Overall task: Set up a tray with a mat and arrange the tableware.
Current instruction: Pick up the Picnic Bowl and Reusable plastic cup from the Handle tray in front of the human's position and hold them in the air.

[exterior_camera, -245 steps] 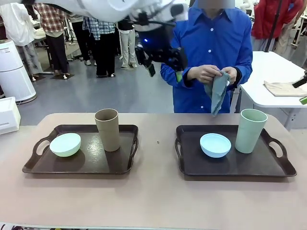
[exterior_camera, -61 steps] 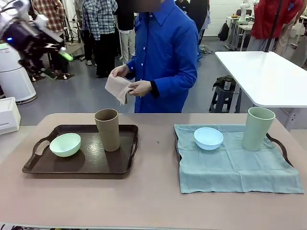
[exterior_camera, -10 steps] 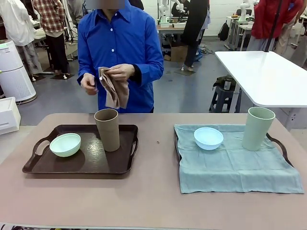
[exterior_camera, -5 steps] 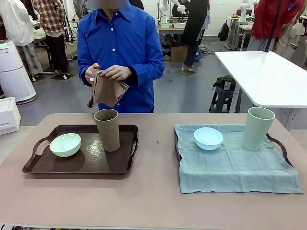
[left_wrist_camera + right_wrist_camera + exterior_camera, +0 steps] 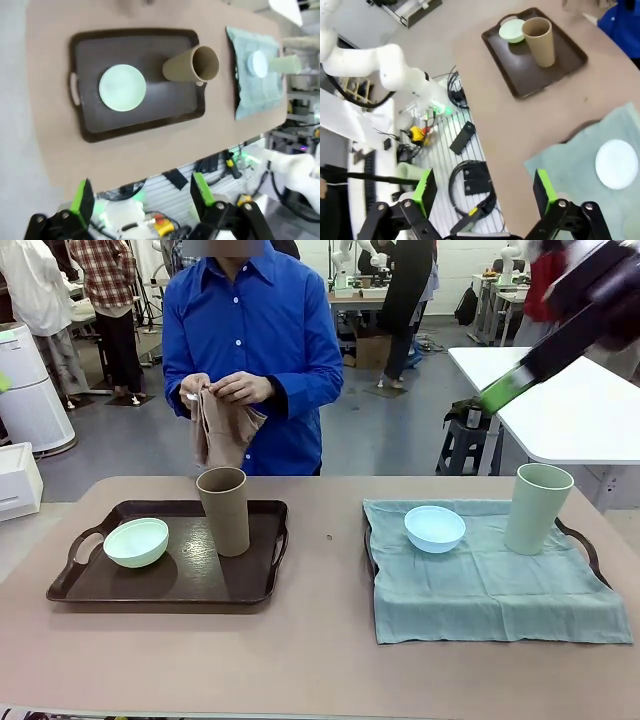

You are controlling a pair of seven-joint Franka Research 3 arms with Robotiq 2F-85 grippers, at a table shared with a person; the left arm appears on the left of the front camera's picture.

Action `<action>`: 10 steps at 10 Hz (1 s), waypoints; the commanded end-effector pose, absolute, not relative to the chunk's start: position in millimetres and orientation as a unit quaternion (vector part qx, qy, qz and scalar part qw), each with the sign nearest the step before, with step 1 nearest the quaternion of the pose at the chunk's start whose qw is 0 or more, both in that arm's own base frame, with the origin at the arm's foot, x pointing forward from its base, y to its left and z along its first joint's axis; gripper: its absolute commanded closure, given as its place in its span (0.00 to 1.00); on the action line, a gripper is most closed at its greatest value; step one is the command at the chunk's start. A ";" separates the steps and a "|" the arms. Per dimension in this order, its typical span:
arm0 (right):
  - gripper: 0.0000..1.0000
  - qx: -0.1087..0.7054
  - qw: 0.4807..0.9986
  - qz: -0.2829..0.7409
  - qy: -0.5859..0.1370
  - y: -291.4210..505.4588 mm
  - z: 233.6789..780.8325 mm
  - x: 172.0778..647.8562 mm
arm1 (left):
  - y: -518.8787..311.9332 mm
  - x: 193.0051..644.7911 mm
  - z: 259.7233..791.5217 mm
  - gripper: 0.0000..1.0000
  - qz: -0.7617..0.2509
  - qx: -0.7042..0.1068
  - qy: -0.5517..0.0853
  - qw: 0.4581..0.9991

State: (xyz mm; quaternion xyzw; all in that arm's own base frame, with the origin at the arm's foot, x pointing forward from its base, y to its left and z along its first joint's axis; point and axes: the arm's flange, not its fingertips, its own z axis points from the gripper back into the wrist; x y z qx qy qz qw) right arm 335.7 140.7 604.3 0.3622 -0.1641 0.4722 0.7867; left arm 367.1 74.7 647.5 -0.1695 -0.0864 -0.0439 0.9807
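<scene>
A dark brown tray (image 5: 175, 585) at the left carries a mint green bowl (image 5: 136, 541) and a brown tumbler (image 5: 224, 510). At the right, a teal mat (image 5: 490, 585) covers a second tray (image 5: 588, 548); a light blue bowl (image 5: 434, 528) and a pale green tumbler (image 5: 537, 508) stand on it. Behind the left tray the person holds a tan cloth (image 5: 222, 428) in both hands. My right gripper (image 5: 484, 192) hangs open and empty high above the table; one green-padded finger (image 5: 508, 390) shows at the upper right. My left gripper (image 5: 141, 195) is open and empty, high up, off to the left of the left tray (image 5: 135, 122).
Bare tan tabletop (image 5: 320, 640) lies between the trays and along the front edge. A white table (image 5: 560, 410) stands behind at the right. Cables and equipment sit on a ribbed metal platform on the robot's side (image 5: 470, 180). Other people stand far off.
My right gripper has swung into the front view at the upper right. The person has laid the teal mat over the right tray and picked up the tan cloth. The right bowl and tumbler now stand on the mat; the left tray and its tableware have not moved.
</scene>
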 end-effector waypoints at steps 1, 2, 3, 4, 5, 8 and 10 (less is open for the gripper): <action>0.00 0.318 0.804 0.457 -0.211 184.3 560.9 367.2 | 36.8 344.3 639.7 0.00 -0.042 -0.163 -0.111 0.980; 0.00 0.286 0.831 0.426 -0.215 200.6 537.9 394.7 | 23.5 338.9 638.4 0.00 -0.043 -0.160 -0.106 0.981; 0.00 0.265 0.854 0.392 -0.218 216.8 521.6 427.9 | 13.0 338.0 635.3 0.00 -0.046 -0.158 -0.103 0.981; 0.00 0.238 0.864 0.378 -0.232 231.2 515.0 450.2 | 8.5 337.0 631.5 0.00 -0.048 -0.157 -0.099 0.982; 0.00 0.221 0.871 0.365 -0.243 242.3 514.5 468.0 | 7.2 340.8 626.9 0.00 -0.043 -0.157 -0.096 0.982; 0.00 0.239 0.856 0.387 -0.245 223.8 501.2 447.7 | 7.8 336.8 634.4 0.00 -0.057 -0.157 -0.091 0.982; 0.00 0.239 0.856 0.387 -0.245 223.8 501.2 447.7 | 7.8 336.8 634.4 0.00 -0.057 -0.157 -0.091 0.982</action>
